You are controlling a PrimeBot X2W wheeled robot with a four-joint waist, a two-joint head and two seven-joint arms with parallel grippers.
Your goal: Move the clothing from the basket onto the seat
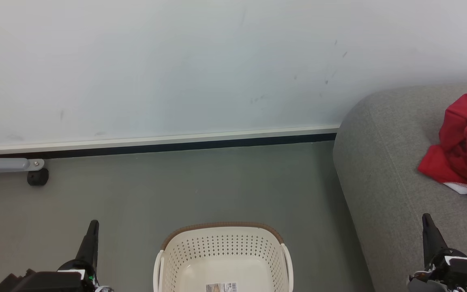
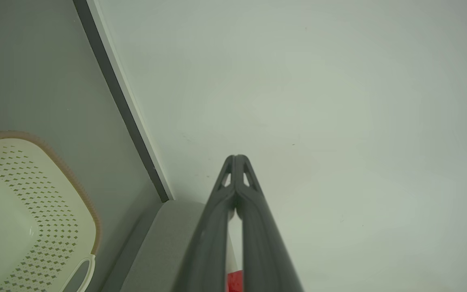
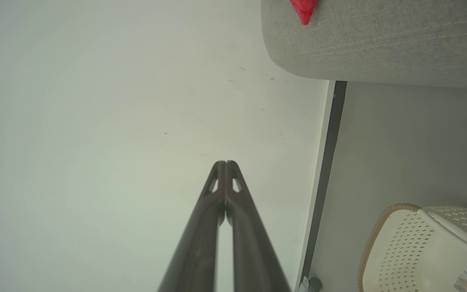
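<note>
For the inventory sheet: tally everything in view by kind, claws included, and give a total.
Red clothing heap: 1, lying on the seat; how many garments it holds cannot be told
Basket: 1, on the floor
Seat: 1
Claws: 2, left claw and right claw, both shut
Total: 5

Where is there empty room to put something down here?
The grey floor between the skirting and the basket is bare. The seat is free on its left side, up to the red clothing crowding its right. The basket's visible bottom holds just a label.
</note>
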